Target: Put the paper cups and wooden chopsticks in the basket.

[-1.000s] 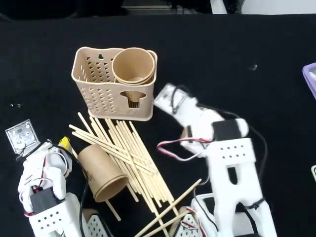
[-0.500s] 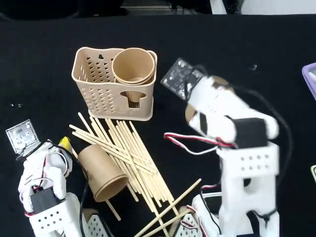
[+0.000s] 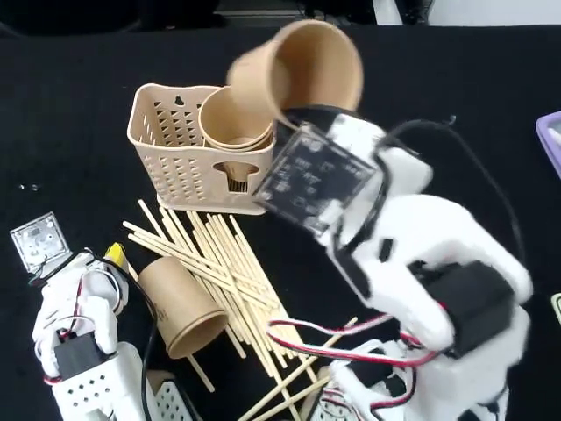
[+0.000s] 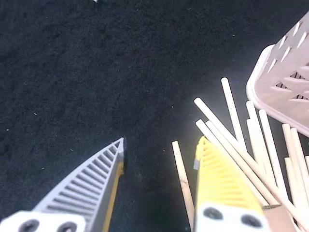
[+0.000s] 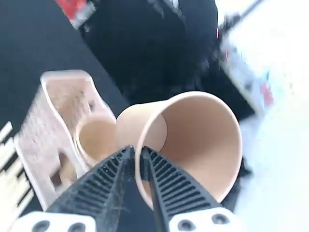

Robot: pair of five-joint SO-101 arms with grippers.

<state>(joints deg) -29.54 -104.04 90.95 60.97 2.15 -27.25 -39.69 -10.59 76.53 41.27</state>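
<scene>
My right gripper [image 5: 135, 152] is shut on the rim of a tan paper cup [image 5: 193, 140], held tilted in the air. From above, that cup [image 3: 302, 66] hangs over the far right corner of the beige basket [image 3: 175, 167]. Stacked paper cups [image 3: 237, 114] stand inside the basket [image 5: 53, 111]. Another paper cup [image 3: 182, 307] lies on its side on the black table, next to a heap of wooden chopsticks [image 3: 228, 272]. My left gripper [image 4: 161, 142] rests open low at the near left, its yellow finger beside the chopstick ends [image 4: 231, 130].
A purple object [image 3: 550, 132] sits at the table's right edge. Two loose chopsticks [image 3: 307, 368] lie near the right arm's base. The basket's corner [image 4: 289, 82] is close to the left gripper.
The right arm has swung up from the table and toward the basket, bringing the paper cup into view above it. The left arm has not moved.
</scene>
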